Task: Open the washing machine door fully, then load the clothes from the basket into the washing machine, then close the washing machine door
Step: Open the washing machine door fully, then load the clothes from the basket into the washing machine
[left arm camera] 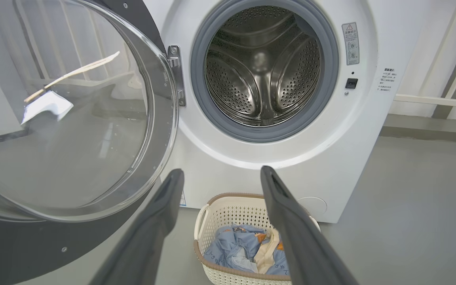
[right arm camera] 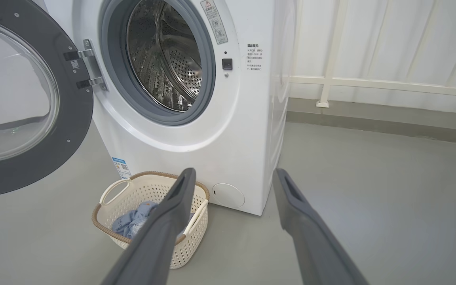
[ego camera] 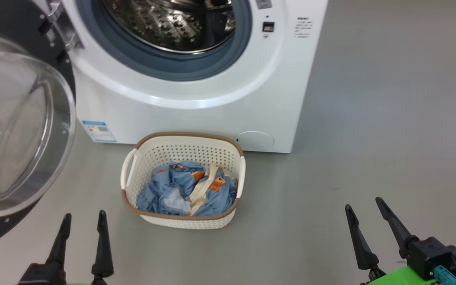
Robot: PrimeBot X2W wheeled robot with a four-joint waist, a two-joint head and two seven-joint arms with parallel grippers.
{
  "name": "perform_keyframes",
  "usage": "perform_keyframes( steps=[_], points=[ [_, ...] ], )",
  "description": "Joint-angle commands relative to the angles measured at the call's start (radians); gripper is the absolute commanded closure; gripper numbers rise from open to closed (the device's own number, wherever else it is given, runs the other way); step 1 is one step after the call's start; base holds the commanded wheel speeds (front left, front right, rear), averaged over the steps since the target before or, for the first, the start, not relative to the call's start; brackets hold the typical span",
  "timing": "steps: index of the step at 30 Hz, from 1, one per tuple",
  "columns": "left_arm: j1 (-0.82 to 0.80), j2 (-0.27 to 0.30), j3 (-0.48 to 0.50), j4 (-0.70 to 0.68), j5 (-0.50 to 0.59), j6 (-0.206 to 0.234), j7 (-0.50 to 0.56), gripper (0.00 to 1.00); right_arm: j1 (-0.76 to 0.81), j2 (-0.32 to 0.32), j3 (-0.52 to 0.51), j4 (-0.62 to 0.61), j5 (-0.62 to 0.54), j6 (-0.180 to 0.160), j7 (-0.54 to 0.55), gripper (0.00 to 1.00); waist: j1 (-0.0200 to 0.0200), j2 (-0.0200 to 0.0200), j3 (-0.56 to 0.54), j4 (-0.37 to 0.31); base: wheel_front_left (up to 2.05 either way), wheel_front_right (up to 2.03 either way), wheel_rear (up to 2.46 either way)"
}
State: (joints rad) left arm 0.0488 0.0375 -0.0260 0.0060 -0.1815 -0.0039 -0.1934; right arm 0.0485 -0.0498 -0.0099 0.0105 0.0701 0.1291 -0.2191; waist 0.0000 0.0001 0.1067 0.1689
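Blue clothes (ego camera: pixel 186 188) heaped in basket (ego camera: pixel 188 152), frame centre, below washing machine (ego camera: pixel 196 118); washing machine door (ego camera: pixel 14 130) swung open at left. Left gripper (ego camera: pixel 84 213), right gripper (ego camera: pixel 363 202): fingers spread.

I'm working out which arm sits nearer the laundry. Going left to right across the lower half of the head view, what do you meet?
Left hand → basket, with the clothes inside → right hand.
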Motion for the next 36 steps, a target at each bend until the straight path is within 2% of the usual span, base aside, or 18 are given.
perform_keyframes(
  steps=[1,15,36],
  points=[
    [-0.009,0.016,0.029,-0.030,0.004,0.004,0.007,0.00,0.001,-0.001,0.029,-0.022,0.007,0.002,-0.011,0.00,0.0000,-0.0001,-0.028,-0.037,0.00,0.00,0.00],
    [0.016,0.033,0.009,-0.041,0.000,0.008,0.067,0.00,0.036,-0.001,0.025,-0.051,0.023,0.002,-0.012,0.00,0.0000,-0.0001,-0.067,-0.131,0.00,0.00,0.00],
    [0.022,0.055,0.012,-0.052,-0.012,0.027,0.079,0.00,0.045,-0.001,0.020,-0.054,0.037,0.002,-0.011,0.00,0.0000,-0.0001,-0.072,-0.139,0.00,0.00,0.00]
  ],
)
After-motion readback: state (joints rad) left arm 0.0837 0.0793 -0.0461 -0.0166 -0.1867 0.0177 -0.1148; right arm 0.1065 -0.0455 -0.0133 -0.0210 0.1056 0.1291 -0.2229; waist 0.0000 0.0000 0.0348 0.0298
